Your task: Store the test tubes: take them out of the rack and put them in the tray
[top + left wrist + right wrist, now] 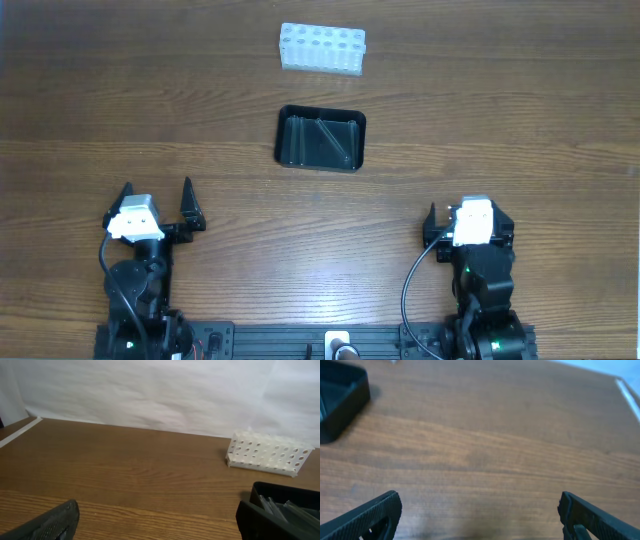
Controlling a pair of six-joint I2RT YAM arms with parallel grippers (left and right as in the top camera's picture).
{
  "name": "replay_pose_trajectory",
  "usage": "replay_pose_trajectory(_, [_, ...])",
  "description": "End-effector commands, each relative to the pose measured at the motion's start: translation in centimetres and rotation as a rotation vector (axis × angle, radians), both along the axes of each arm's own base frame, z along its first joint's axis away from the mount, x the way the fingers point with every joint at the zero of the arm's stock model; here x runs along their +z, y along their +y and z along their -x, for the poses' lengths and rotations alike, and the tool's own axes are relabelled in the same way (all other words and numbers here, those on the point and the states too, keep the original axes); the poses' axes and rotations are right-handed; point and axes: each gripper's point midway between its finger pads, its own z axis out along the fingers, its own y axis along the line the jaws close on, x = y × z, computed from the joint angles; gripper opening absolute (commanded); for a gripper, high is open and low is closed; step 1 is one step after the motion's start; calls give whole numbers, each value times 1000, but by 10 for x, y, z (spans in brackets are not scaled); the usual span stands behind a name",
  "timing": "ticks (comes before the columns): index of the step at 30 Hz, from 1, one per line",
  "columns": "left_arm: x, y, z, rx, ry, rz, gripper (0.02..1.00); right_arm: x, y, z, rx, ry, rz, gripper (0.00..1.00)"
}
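Note:
A white test-tube rack (pixel 321 48) stands at the far middle of the table; I see no tubes rising above it (pixel 265 452). Just nearer than the rack sits the black tray (pixel 284 136), with a few clear test tubes (pixel 335 140) lying inside (pixel 280 506). My left gripper (pixel 158 203) is near the front left, open and holding nothing, well short of the tray (pixel 260 491). My right gripper (pixel 480 525) is at the front right (pixel 447 222), open and holding nothing above bare wood, with the tray's corner (pixel 342 400) far off to one side.
The wooden tabletop (pixel 500 120) stretches bare on both sides of the tray and rack. A white backdrop (pixel 150 390) rises behind the table's far edge. Pale tape marks a table edge (pixel 20 432).

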Motion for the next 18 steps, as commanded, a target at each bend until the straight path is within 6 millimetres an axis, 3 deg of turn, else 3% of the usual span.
replay_pose_trajectory(1, [-1,0,0,-2,1,-17,998,13,0,0,-1,-75,-15,993])
replay_pose_trajectory(4, [-1,0,0,-1,1,-17,998,23,-1,1,-1,-122,-21,991])
replay_pose_trajectory(18, [-1,0,0,-1,1,-17,998,22,-1,1,-4,-120,-21,993])
